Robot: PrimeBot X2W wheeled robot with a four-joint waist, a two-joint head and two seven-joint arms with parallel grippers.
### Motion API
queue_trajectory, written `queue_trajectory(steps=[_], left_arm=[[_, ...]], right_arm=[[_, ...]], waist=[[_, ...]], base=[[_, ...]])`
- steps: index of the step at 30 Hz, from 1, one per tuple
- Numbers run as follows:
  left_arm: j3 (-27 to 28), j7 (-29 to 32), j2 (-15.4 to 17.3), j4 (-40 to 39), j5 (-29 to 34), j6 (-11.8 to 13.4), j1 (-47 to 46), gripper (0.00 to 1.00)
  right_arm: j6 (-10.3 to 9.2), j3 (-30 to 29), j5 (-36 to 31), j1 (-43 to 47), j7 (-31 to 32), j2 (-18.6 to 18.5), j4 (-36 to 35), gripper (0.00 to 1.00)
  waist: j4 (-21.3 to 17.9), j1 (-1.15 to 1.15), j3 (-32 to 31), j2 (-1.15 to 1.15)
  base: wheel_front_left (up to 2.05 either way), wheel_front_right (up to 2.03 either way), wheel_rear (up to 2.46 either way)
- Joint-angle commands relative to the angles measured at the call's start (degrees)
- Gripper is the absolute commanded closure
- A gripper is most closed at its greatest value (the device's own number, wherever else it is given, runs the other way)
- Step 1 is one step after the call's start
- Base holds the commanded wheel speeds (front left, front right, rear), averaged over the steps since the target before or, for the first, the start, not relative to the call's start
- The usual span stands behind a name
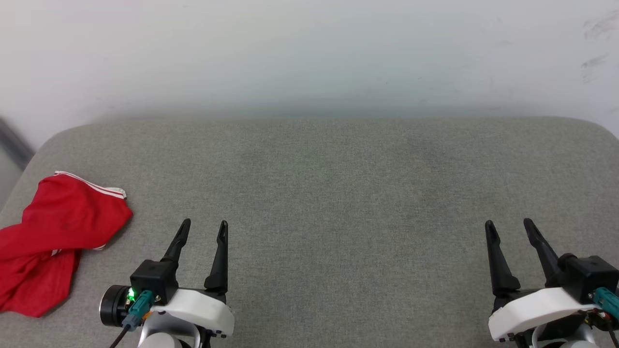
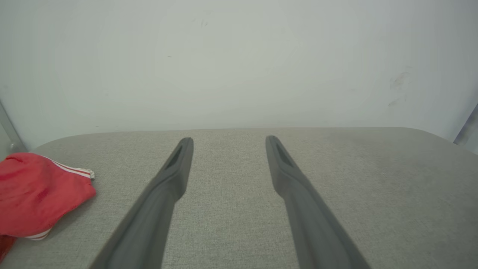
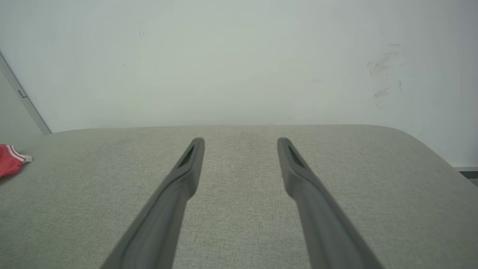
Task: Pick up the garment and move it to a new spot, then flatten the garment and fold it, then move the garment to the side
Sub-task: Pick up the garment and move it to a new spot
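The garment (image 1: 53, 232) lies bunched at the far left edge of the grey cushioned surface (image 1: 338, 193). Its red cloth is folded over itself, with a striped sleeve seam along the upper edge and a lower part trailing toward the near-left corner. I cannot tell how much of it runs past the edge of the head view. The left gripper (image 1: 204, 223) is nearest, a little to the garment's right, with its fingers spread wide, empty and clear of the cloth. The right gripper (image 1: 508, 223) sits well apart on the far side, likewise spread and empty. A pale wall (image 1: 309, 48) rises behind.

The pickup is not yet begun. To do it well, the left arm should probably swing over the heap and come down on a raised ridge of cloth rather than a flat patch. Pinching one thick fold would keep the thin fabric from slipping. A lift high enough to clear the trailing part should come before carrying it to the open middle.
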Motion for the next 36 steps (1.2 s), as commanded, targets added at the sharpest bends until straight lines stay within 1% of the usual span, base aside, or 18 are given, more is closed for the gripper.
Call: queue_trajectory(steps=[1,10,15,20,28,33,34,36], left_arm=[[0.1,-0.2,-0.1,0.1,-0.3,0.2,-0.6,0.0],[-0.3,-0.2,-0.1,0.6,-1.0,0.5,-0.9,0.0],[-0.8,-0.2,-0.1,0.7,-1.7,1.0,-1.3,0.0],[-0.7,-0.2,-0.1,0.8,-1.8,1.4,-2.0,0.0],[0.8,-0.2,-0.1,0.1,-1.5,1.9,-2.3,0.0],[2.0,-0.2,-0.1,0.0,-1.4,1.7,-2.3,0.0],[2.0,-0.2,-0.1,0.0,-1.4,1.7,-2.3,0.0],[2.6,-0.2,-0.1,-0.2,-1.3,1.8,-2.1,0.0]], right_arm=[[-0.02,0.0,0.1,-0.5,-0.4,0.1,0.2,0.0],[-0.02,-0.4,0.4,-0.8,-0.9,0.2,0.7,0.0],[-0.02,0.0,-0.2,-0.8,-0.7,0.2,-0.4,0.0],[-0.02,1.0,-1.6,-1.0,0.3,0.2,-2.2,0.0],[-0.02,3.3,-3.3,-2.1,2.1,0.1,-4.7,0.0],[-0.03,4.7,-4.2,-2.4,3.0,0.1,-6.0,0.0],[-0.03,4.7,-4.2,-2.4,3.0,0.1,-6.0,0.0],[-0.02,5.2,-4.3,-2.5,3.3,0.1,-6.3,0.0]], waist=[[0.0,0.0,0.0,0.0],[0.6,0.0,0.2,0.0],[2.9,0.0,0.6,0.0],[7.4,0.0,1.2,0.0],[16.3,0.0,2.5,0.0],[21.8,0.0,3.0,0.0],[21.8,0.0,3.0,0.0],[23.6,0.0,3.1,0.0]], base=[[0.0,0.0,0.0],[0.0,0.0,0.0],[0.0,0.0,0.0],[0.0,0.0,0.0],[0.0,0.0,0.0],[0.0,0.0,0.0],[0.0,0.0,0.0],[0.0,0.0,0.0]])
